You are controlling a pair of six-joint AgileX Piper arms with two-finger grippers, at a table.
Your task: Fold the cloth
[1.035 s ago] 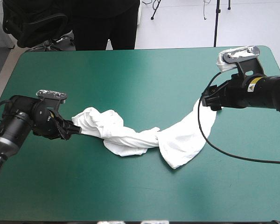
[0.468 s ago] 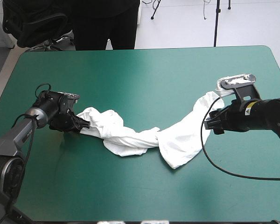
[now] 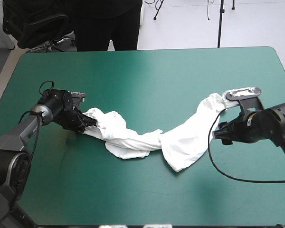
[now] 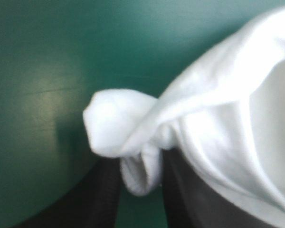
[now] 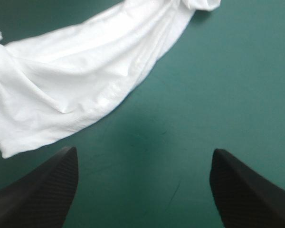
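Left hand (image 4: 140,167) closing on T-shirt (image 3: 180,142) end, right hand (image 5: 145,156) spread wide over bare teal-green cover (image 5: 213,85)

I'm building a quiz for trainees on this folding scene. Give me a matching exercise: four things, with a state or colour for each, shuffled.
Things:
1. left claw
2. right claw
3. T-shirt
4. table cover

States:
A. teal-green
B. open, nothing between its fingers
C. closing on a white fold
D. twisted into a long strand across the table

Pairs: 1-C, 2-B, 3-D, 4-A
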